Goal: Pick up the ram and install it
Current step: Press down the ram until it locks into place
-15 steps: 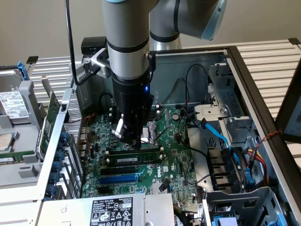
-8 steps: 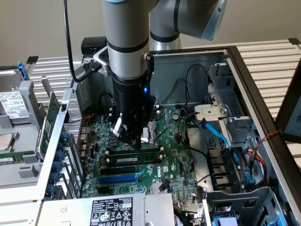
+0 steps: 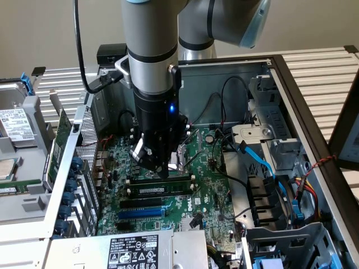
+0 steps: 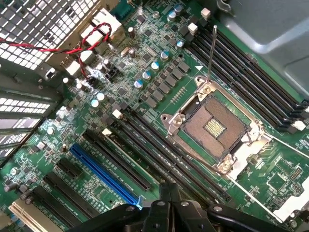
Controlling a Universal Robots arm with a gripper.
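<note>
The ram (image 3: 160,190) lay seated in a black slot on the motherboard (image 3: 207,162), just below the gripper (image 3: 159,168). The gripper's fingers were closed together, holding nothing, hovering directly over the stick beside the empty CPU socket (image 4: 216,127).

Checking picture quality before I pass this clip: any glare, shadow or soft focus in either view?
Exterior view: even room light, the arm shades the board beneath it, a small blue lamp glows on the gripper. Wrist view: the board is sharp, the metal socket frame glints, the gripper's dark fingers at the edge look soft.
</note>
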